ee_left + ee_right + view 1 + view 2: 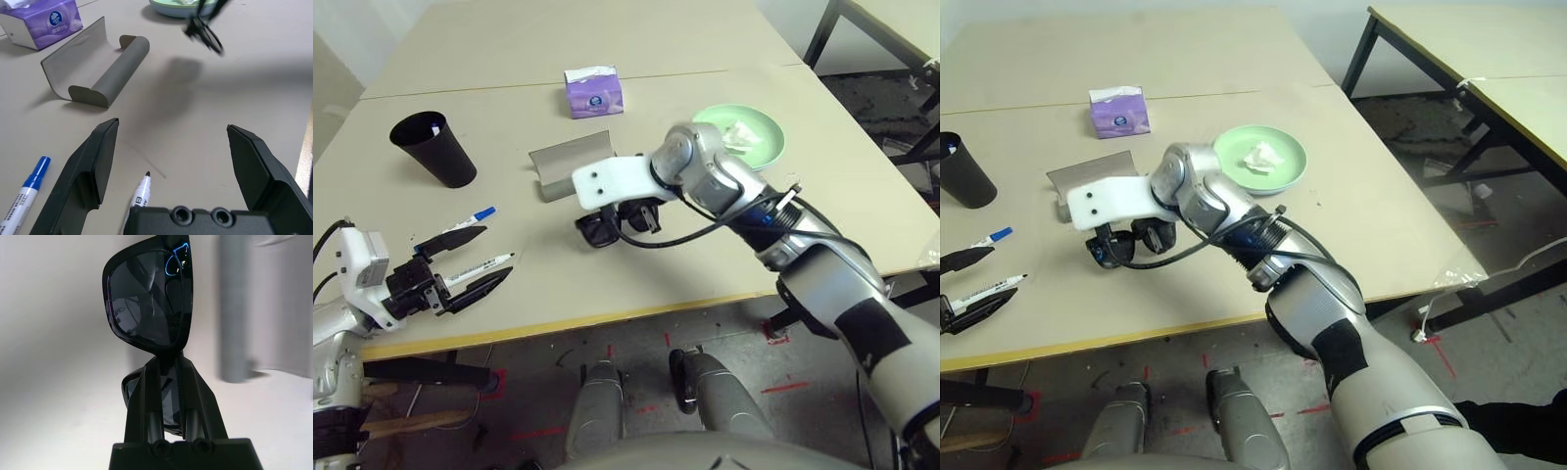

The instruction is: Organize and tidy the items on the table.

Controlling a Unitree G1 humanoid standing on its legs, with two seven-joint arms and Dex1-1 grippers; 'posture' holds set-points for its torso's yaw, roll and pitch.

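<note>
Black sunglasses (pixel 149 303) pinched at bridge in right hand (pixel 166 382), fingers nearly shut, hanging just above tabletop (pixel 705 255) beside open grey case (pixel 570 164). Best: keep level, lower lenses into case trough. Left hand (pixel 171 161) idle, fully spread, over black-tipped marker (pixel 138 196).

The sunglasses (pixel 149 298) are shiny black plastic with dark, glossy lenses. Beside them, the grey glasses case (pixel 93 68) looks smooth and matt. The table (pixel 607 39) is smooth, dull beige.
</note>
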